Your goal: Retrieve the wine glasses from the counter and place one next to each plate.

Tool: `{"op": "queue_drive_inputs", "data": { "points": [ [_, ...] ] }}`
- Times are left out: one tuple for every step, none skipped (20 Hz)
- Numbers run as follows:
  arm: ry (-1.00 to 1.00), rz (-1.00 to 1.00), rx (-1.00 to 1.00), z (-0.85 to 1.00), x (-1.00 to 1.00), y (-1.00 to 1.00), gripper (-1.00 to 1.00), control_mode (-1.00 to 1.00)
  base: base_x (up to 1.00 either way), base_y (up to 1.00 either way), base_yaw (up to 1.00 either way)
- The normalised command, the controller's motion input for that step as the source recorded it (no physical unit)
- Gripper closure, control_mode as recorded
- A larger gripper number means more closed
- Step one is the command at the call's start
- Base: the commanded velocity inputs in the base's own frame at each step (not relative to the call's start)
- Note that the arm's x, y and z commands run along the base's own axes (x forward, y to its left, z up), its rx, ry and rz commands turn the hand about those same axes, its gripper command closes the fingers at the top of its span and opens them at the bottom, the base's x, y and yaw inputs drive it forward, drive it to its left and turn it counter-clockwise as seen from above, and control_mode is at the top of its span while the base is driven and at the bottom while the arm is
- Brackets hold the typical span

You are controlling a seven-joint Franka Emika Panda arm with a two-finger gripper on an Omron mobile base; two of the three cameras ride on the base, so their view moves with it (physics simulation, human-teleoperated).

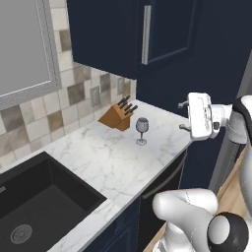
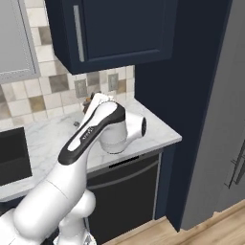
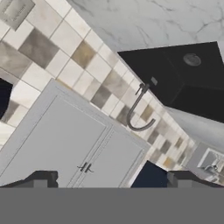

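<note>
Kitchen corner: white grey-veined marble counter [image 1: 106, 157] over navy cabinets, beige and brown tiled wall behind, navy wall cabinets above.

Claw [image 3: 109, 178]: hand view shows two dark fingertips [image 3: 41, 178] set far apart at the bottom edge, nothing between them; jaws wide open, holding nothing. In the left base view the white hand [image 1: 201, 117] hangs in the air off the counter's right end, above counter level.

Count, nearest the claw outward:
- wine glass [image 1: 141, 131]: one seen. Upright on the marble, left of the hand and lower than it, well apart from it, no contact
- knife block [image 1: 118, 116]: one, wooden, dark handles sticking out; just beyond the glass, against the tiles
- wall outlets: two [image 2: 80, 88] on the tiles under the wall cabinet
- sink [image 1: 34, 206]: one, black, inset, round drain; furthest from the hand along the counter
- faucet [image 3: 139, 109]: one, curved, grey, at the sink's edge in the hand view
- window [image 1: 22, 47]: one, grey frame, above the sink
</note>
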Motion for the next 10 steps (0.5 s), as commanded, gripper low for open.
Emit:
{"op": "queue_drive_inputs", "data": {
  "points": [
    [0.05, 0.00, -0.01, -0.44, 0.36, -0.36, -1.00, -1.00, 0.00, 0.00, 0.00],
    [0.04, 0.00, -0.01, -0.44, 0.35, -0.34, -1.00, -1.00, 0.00, 0.00, 0.00],
    [0.05, 0.00, 0.00, -0.43, 0.35, -0.36, -1.00, -1.00, 0.00, 0.00, 0.00],
    [0.09, 0.00, 0.00, -0.51, 0.40, -0.29, -1.00, -1.00, 0.00, 0.00, 0.00],
    [0.08, 0.00, 0.00, -0.49, 0.39, -0.30, -1.00, -1.00, 0.00, 0.00, 0.00],
    [0.09, 0.00, 0.00, -0.46, 0.42, -0.37, -1.00, -1.00, 0.00, 0.00, 0.00],
    [0.09, 0.00, 0.00, -0.46, 0.40, -0.34, -1.00, -1.00, 0.00, 0.00, 0.00],
    [0.12, 0.00, 0.00, -0.54, 0.46, -0.34, -1.00, -1.00, 0.00, 0.00, 0.00],
    [0.13, 0.00, 0.00, -0.54, 0.45, -0.31, -1.00, -1.00, 0.00, 0.00, 0.00],
    [0.13, 0.00, 0.00, -0.54, 0.47, -0.31, -1.00, -1.00, 0.00, 0.00, 0.00]
  ]
}}
